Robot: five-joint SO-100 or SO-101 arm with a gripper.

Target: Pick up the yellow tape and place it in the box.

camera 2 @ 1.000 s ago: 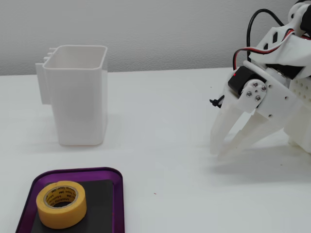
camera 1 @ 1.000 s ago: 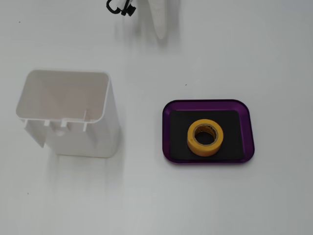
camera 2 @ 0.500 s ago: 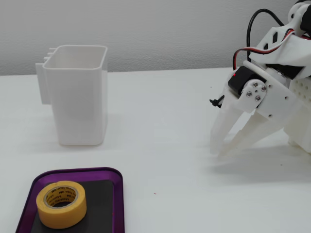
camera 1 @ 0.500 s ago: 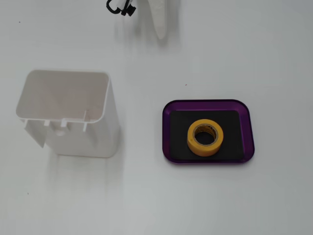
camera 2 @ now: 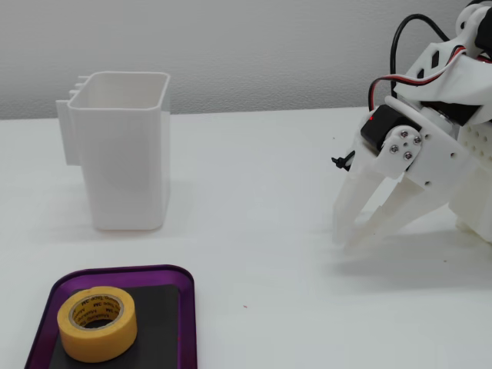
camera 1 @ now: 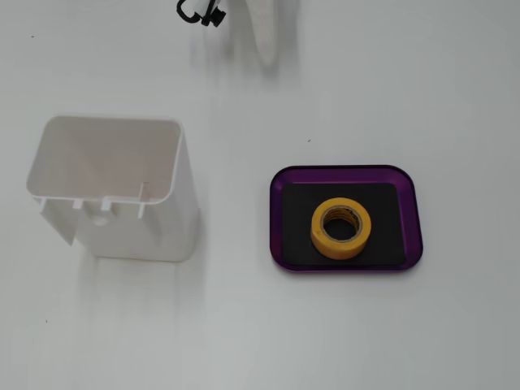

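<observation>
The yellow tape (camera 1: 362,231) lies flat on the black liner inside the purple box (camera 1: 276,221), a little below its middle in a fixed view. From the side, in another fixed view, the tape (camera 2: 97,343) sits in the box (camera 2: 115,273) at the bottom left. My white gripper (camera 2: 344,243) hangs at the right, far from both, tips down near the table. Its fingertips nearly meet and nothing is between them. In a fixed view only the fingers (camera 1: 266,45) show, at the top edge.
A tall white open-topped container (camera 1: 138,236) stands left of the box, also seen from the side (camera 2: 127,177) behind it. A black cable clip (camera 1: 199,11) sits on the gripper. The table is white.
The gripper's fingertips have not moved. The tape, box and container have not moved.
</observation>
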